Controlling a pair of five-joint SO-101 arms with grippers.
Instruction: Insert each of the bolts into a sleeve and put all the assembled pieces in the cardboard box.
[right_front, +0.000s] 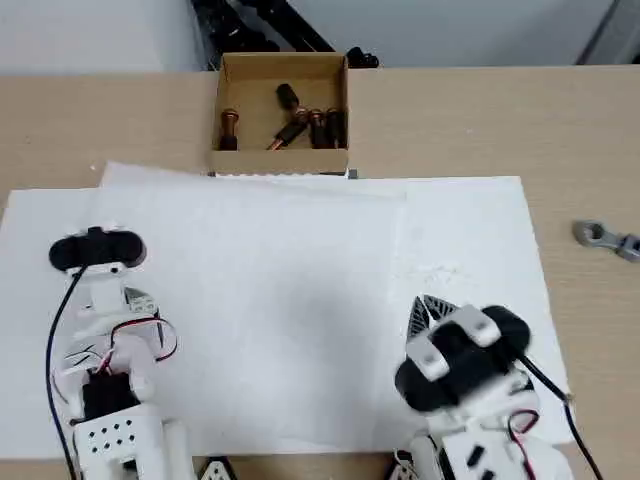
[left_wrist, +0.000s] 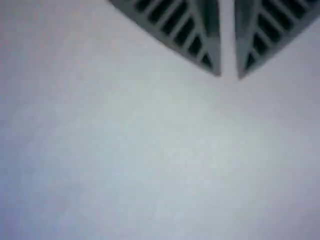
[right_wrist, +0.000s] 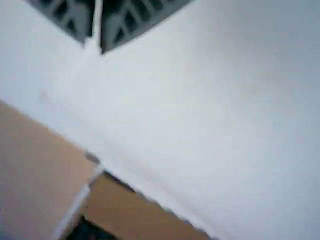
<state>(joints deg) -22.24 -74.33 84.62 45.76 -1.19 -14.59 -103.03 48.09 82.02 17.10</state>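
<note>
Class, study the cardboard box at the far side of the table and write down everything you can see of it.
The cardboard box is small, brown, roughly square and open-topped, with low upright walls. It stands flat on the wooden table, its near wall at the far edge of the white sheet. Inside lie several copper-and-black pieces, some overlapping.

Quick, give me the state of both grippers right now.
Left gripper: closed, holding nothing.
Right gripper: closed, holding nothing.
</note>
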